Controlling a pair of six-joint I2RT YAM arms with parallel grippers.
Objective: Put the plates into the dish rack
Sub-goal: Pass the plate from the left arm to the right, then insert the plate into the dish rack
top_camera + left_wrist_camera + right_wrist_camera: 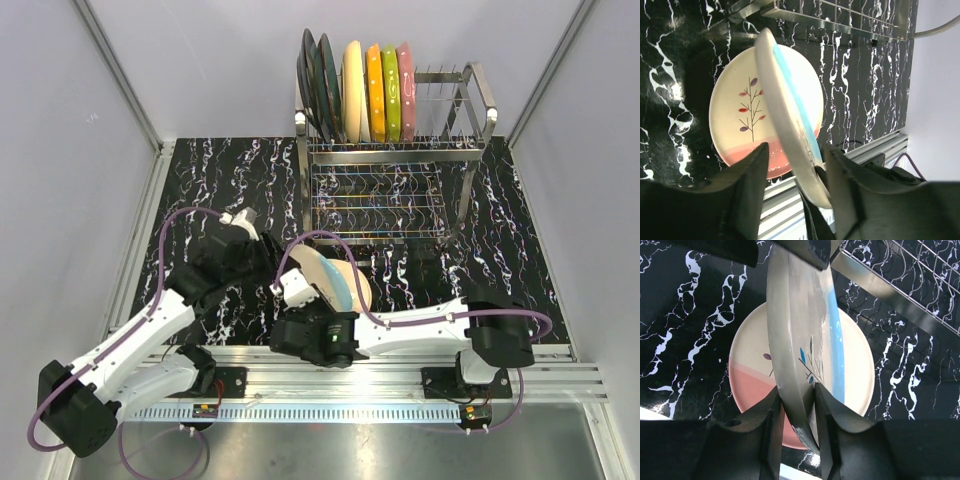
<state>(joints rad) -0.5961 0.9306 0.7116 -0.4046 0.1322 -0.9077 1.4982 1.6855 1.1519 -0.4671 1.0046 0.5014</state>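
Right gripper (796, 396) is clamped on the rim of the blue-banded plate (790, 325), holding it up on edge just in front of the dish rack (482, 95). Left gripper (796, 150) stands open, its fingers either side of the same rim. Below, a pink-banded plate (735, 115) lies flat on the counter (220, 180). Eight plates (375, 80) stand upright in the rack's top tier.

I work over a black tabletop (220, 190) veined with white like marble, glossy enough to throw back bright patches of light. Pale lavender-grey walls (200, 60) close it in on 3 sides, with slim aluminium posts (118, 75) at the 2 far corners. Along my near edge runs a slotted aluminium rail (340, 385), and in front of that lies a brushed metal sheet (400, 440).
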